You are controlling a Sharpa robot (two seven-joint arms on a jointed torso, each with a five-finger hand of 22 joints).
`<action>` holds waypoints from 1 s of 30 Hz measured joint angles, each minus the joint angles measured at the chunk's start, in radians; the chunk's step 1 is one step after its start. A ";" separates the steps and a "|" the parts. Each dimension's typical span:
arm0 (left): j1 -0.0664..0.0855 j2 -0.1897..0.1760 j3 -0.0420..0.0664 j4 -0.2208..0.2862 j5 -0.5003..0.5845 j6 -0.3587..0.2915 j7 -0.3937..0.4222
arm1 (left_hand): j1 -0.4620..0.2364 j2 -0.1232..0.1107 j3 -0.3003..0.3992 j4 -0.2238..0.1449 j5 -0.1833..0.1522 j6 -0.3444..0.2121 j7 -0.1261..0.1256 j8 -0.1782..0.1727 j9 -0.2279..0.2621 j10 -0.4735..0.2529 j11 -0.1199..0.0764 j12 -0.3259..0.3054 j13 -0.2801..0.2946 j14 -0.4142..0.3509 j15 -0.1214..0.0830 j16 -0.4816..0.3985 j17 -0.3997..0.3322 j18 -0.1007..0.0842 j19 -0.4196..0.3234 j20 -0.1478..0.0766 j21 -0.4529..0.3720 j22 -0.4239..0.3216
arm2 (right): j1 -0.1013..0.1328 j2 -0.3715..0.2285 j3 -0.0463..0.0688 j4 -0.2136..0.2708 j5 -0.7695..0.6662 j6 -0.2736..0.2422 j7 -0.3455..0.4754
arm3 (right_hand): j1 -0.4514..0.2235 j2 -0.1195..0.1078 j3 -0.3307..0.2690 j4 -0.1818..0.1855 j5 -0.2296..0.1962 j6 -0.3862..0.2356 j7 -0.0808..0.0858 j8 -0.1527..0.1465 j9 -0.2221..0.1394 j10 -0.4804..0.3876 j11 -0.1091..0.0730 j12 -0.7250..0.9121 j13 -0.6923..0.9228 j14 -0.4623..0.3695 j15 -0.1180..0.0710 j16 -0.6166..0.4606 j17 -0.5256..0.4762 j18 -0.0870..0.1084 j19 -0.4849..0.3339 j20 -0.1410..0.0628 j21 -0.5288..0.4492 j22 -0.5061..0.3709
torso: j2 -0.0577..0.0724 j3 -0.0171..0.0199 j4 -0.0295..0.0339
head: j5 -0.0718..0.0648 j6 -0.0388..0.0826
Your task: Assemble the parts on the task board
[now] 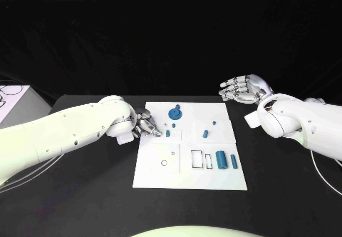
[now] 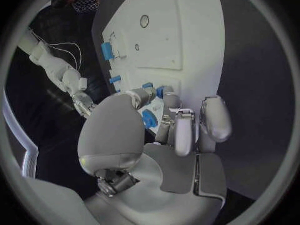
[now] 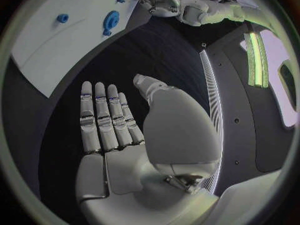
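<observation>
White board (image 1: 214, 182) sits mid-table; blue pieces are scattered on it: a round wheel-like piece (image 1: 175, 114) at the far end, a small peg (image 1: 167, 133) by a raised white square left of centre, another small piece (image 1: 204, 133) right of centre, and two cylinders lying on their sides near the slots at the near right. Left hand (image 1: 146, 124) is at the board's left edge, fingers curled down over the small pieces near the peg; in the wrist view its fingertips (image 2: 186, 135) sit right around a blue piece (image 2: 149, 119), but I can't tell if it's actually pinched or only touched, so grip is unconfirmed. Right hand (image 1: 242, 89) hovers off the far right corner of the board, fingers spread, holding nothing; wrist view confirms a flat released palm (image 3: 119, 150). Judgement: the step is picking up a small piece at the left side. To do it well: close slowly, thumb opposing a finger across the piece, lift straight up to avoid knocking the neighbouring peg, and keep the right hand clear or use it to steady the board's far edge, since the board may slide.
</observation>
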 measured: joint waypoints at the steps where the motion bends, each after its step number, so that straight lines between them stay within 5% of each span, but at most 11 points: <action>1: 0.000 0.000 0.000 0.001 0.000 0.000 0.000 | 0.001 -0.001 0.003 0.003 0.016 0.000 0.000 0.002 0.003 0.000 0.000 0.000 0.000 0.000 0.000 0.000 0.000 0.000 0.000 0.000 0.000 0.000 | 0.000 0.000 0.000 0.000 0.000 0.000 0.000 | 0.000 0.000 0.000 0.000 0.000 0.000 0.000 0.000 0.000 0.000 0.000 0.000 0.000 0.000 0.000 0.000 0.000 0.000 0.000 0.000 0.000 0.000 | 0.000 0.0000 0.0000 | 0.000 0.001; 7: 0.000 -0.003 0.000 0.005 0.002 -0.001 0.002 | -0.013 0.012 0.008 0.008 0.089 -0.004 0.004 0.012 0.014 -0.002 0.002 0.000 0.001 0.000 0.000 0.000 0.000 0.000 0.000 0.000 0.000 0.004 | 0.000 0.000 0.000 0.000 0.000 0.002 0.000 | -0.003 0.003 0.000 0.000 0.000 0.000 0.000 -0.004 -0.001 0.000 0.000 0.000 0.000 0.000 0.000 0.000 -0.005 0.000 0.000 0.000 0.000 0.000 | 0.000 0.0001 0.0004 | 0.000 0.002; 16: -0.002 -0.011 -0.003 0.015 0.014 -0.014 0.007 | -0.058 0.002 0.014 0.014 0.137 0.004 0.003 0.030 0.018 0.001 0.007 0.000 0.013 0.000 0.000 0.000 0.000 0.000 0.000 0.000 0.000 0.007 | 0.000 0.000 0.000 -0.001 0.000 0.005 -0.001 | -0.004 0.004 0.000 0.000 0.000 0.000 0.000 -0.004 -0.001 0.000 0.000 0.000 0.000 0.000 0.000 -0.004 -0.005 0.000 0.000 0.000 0.000 0.000 | 0.001 0.0001 0.0004 | 0.001 0.002; 18: -0.003 -0.013 -0.003 0.019 0.017 -0.017 0.007 | -0.073 -0.002 0.062 -0.032 0.145 0.008 0.000 0.032 0.020 0.003 0.005 0.004 0.016 0.000 0.000 0.000 0.000 0.000 0.000 0.000 0.004 0.008 | 0.000 0.000 0.000 -0.001 0.000 0.006 -0.001 | -0.004 0.004 0.000 0.000 0.000 0.000 0.000 -0.004 -0.001 0.000 0.000 0.000 0.000 0.000 0.000 -0.004 -0.005 0.000 0.000 0.000 0.000 0.000 | 0.001 0.0001 0.0003 | 0.001 0.002; 23: -0.003 -0.020 -0.003 0.034 0.027 -0.021 0.010 | -0.089 -0.004 0.067 -0.035 0.206 0.013 -0.006 0.041 0.019 0.011 0.004 0.012 0.028 0.000 0.000 0.000 0.000 0.000 0.000 0.000 0.008 0.013 | 0.000 0.001 0.000 -0.002 0.000 0.008 -0.002 | -0.004 0.004 0.000 0.000 0.000 0.000 0.000 -0.004 -0.001 0.000 0.000 0.000 0.000 0.000 0.000 -0.004 -0.005 0.000 0.000 0.000 0.000 0.000 | 0.001 0.0000 0.0004 | 0.002 0.001; 30: -0.003 -0.034 0.008 0.055 0.045 -0.020 0.018 | -0.095 0.001 0.063 -0.041 0.228 0.022 -0.007 0.041 0.019 0.014 0.002 0.012 0.032 0.000 0.000 0.004 0.000 0.000 0.000 0.000 0.008 0.015 | -0.003 0.001 0.000 -0.005 0.000 0.008 -0.001 | -0.004 0.004 0.000 0.000 0.000 0.000 0.000 -0.004 -0.001 0.000 0.000 0.000 0.000 0.000 0.000 -0.004 -0.006 0.000 0.000 0.000 0.000 0.000 | 0.000 0.0000 0.0006 | 0.005 0.000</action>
